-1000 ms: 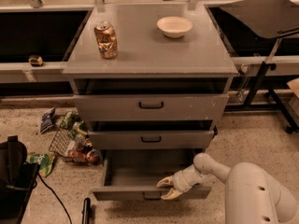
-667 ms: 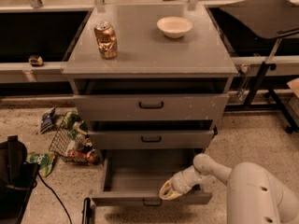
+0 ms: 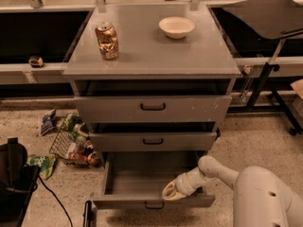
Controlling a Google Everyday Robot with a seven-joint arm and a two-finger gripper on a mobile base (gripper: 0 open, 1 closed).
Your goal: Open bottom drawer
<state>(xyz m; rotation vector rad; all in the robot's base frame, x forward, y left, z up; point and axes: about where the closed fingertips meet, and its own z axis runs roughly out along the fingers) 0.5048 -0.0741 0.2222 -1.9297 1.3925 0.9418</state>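
The bottom drawer [image 3: 137, 179] is standing pulled well out at the lower centre of the frame, showing its plain grey inside. Its front is sitting slightly lower in the frame than a second ago. The gripper [image 3: 171, 192] is lying at about the same height as before, down inside the drawer's right half, just behind the front panel and above and to the right of the small black handle [image 3: 154, 205]. Whether the gripper is open or closed cannot be told. The pale arm [image 3: 221, 168] is reaching in from the lower right, crossing over the drawer's right side wall.

Above, the middle drawer [image 3: 152, 141] and the top drawer [image 3: 151, 108] are each showing a dark gap over their fronts. On the worktop [image 3: 151, 60] a can [image 3: 107, 40] is standing upright at the left and a white bowl [image 3: 176, 26] is sitting at the back right, well apart, both unmoved.

The open drawer's front is coming close to the bottom edge of the frame. A wire basket of litter [image 3: 71, 148] is lying on the floor just left of the drawer, and black gear [image 3: 13, 174] is filling the lower left corner. Speckled floor [image 3: 258, 136] is lying open to the right of the cabinet, up to a black stand [image 3: 265, 77].
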